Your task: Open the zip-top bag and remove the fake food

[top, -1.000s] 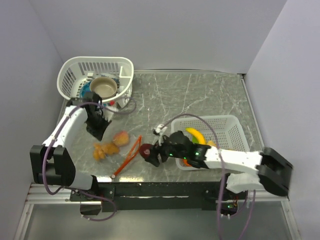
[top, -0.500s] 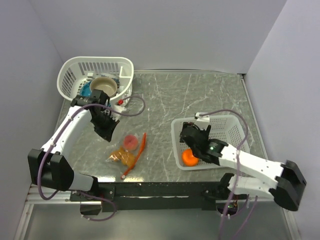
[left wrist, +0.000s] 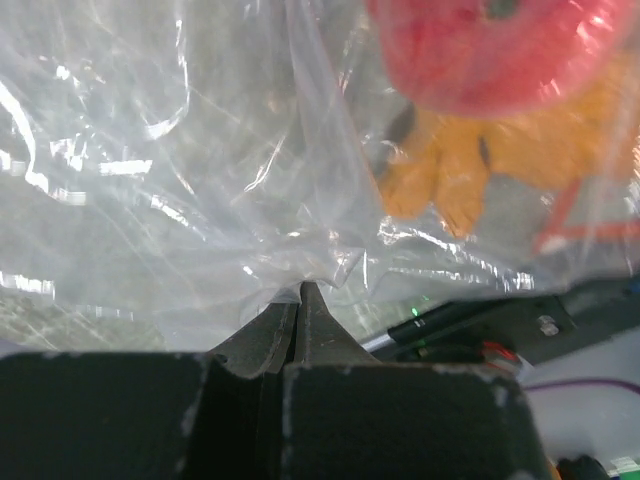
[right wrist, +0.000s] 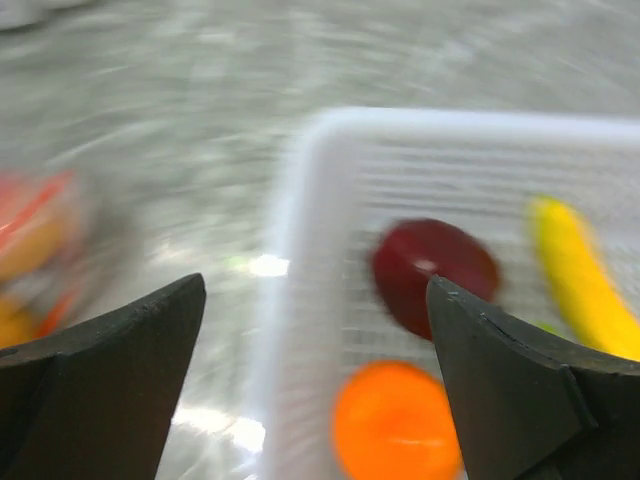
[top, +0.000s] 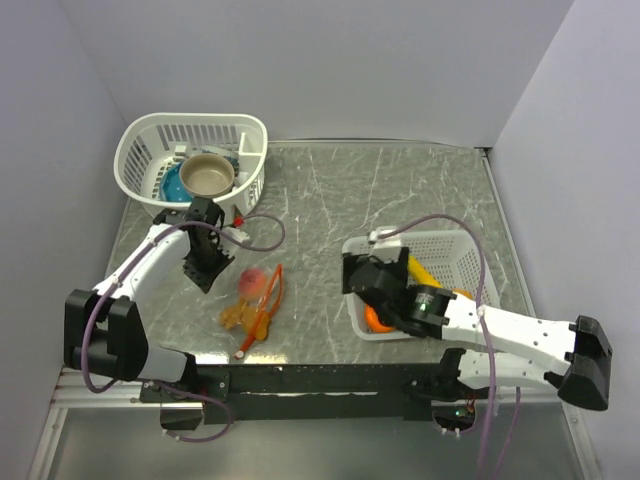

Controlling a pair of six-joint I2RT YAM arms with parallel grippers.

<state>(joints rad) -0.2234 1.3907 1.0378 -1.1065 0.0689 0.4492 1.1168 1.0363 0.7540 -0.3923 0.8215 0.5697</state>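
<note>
My left tool (left wrist: 300,292) was clamped tight, with a fold of the zip-top bag (left wrist: 190,150) pinched at its tips. The bag lay on the surface (top: 400,190), lower left of centre in the top view, with its red zip strip (top: 270,298) along the right side and a peach piece (top: 252,282) and an orange-yellow piece (top: 234,316) inside. My right tool (right wrist: 315,285) gaped wide, holding nothing, above the white basket (right wrist: 300,200). In the basket sat a dark red piece (right wrist: 435,270), an orange ball (right wrist: 395,420) and a yellow piece (right wrist: 580,275).
</note>
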